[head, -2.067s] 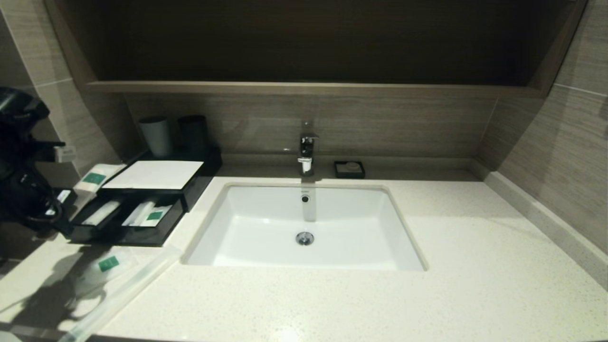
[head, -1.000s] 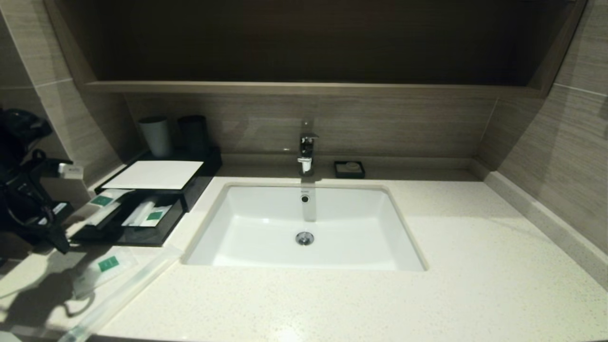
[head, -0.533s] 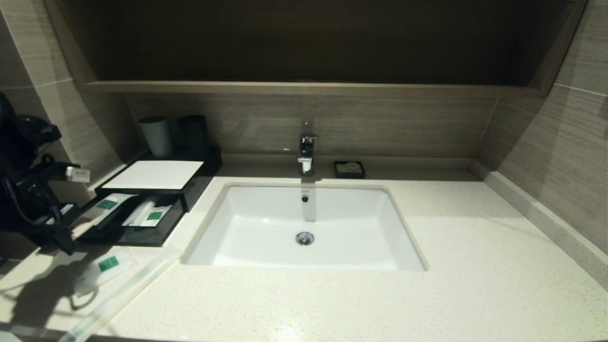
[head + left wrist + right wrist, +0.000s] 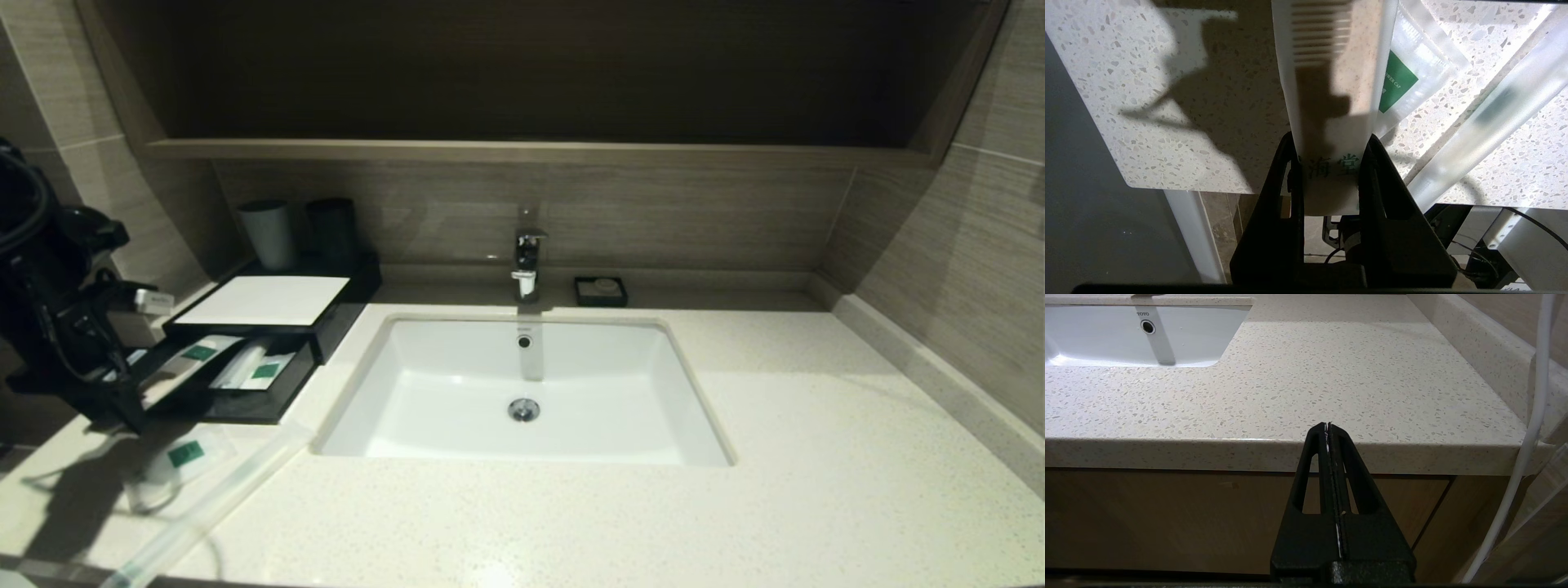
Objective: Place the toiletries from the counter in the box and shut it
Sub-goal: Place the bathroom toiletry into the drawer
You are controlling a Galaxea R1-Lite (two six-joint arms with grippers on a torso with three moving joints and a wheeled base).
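Observation:
My left gripper (image 4: 122, 371) is shut on a long frosted comb packet (image 4: 198, 353) with a green label, tilted over the left part of the open drawer (image 4: 245, 404) of the black box (image 4: 265, 300). In the left wrist view the fingers (image 4: 1290, 171) clamp the packet's end (image 4: 1331, 122). A short sachet (image 4: 186, 453) with a green label and a long thin packet (image 4: 212, 506) lie on the counter (image 4: 816, 425) in front of the box; both also show in the left wrist view (image 4: 1398, 81), (image 4: 1494, 118). My right gripper (image 4: 1327, 426) is shut and empty, in front of the counter's front edge.
The drawer holds other wrapped packets (image 4: 257, 367). Two cups (image 4: 268, 234) stand behind the box. The white sink (image 4: 522, 392) with its faucet (image 4: 526, 261) is in the middle, and a small black soap dish (image 4: 601, 291) is behind it.
My left gripper has carried the comb packet almost straight down. The right arm has not moved.

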